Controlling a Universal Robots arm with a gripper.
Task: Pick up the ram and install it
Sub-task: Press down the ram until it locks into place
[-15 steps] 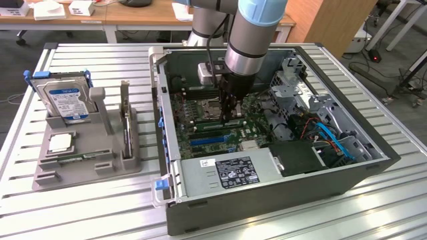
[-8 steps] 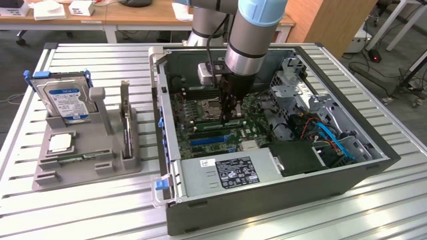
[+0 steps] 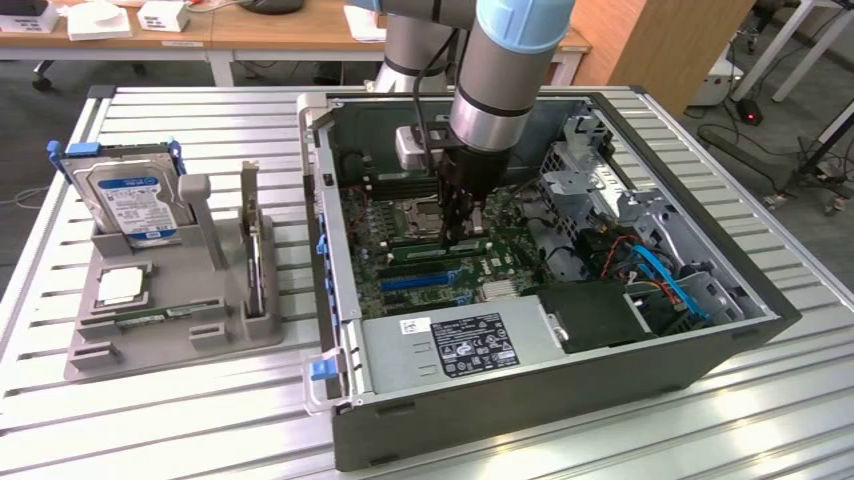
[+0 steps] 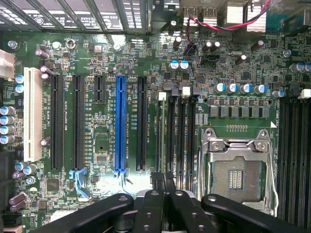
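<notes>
The end effector (image 4: pixel 163 182) is down inside the case (image 3: pixel 534 400), its fingers pressed together right over the memory slots (image 4: pixel 182 141). These lie between the black expansion slot (image 4: pixel 141 124) and the empty socket (image 4: pixel 238 177). A thin pale strip seen edge-on in the slot nearest the expansion slots looks like the ram (image 4: pixel 160 141), standing in that slot with the fingertips at one end of it. Whether they touch it, I cannot tell.

The step in hand appears to be seating. Doing that well means pushing straight down along the stick's plane, with the board square in its slot (a tilted press could bind the notch or stress the motherboard (image 4: pixel 97 145)). The white latch (image 4: pixel 162 95) at the stick's far end should close up on its own, and I cannot tell if it has.

On the bench (image 3: pixel 54 400), near its left edge, a grey tray (image 3: pixel 174 350) holds a hard drive (image 3: pixel 134 200) upright at the back. A square processor (image 3: pixel 120 285) lies flat in front of it, and a thin dark card (image 3: pixel 250 230) stands on edge along the tray's right side.

The open case fills the middle and right of the bench. It holds the motherboard, a labelled power supply (image 3: pixel 461 340) along the near wall, and a metal drive cage (image 3: pixel 587 170) with blue cables (image 3: pixel 674 280) at the right.
</notes>
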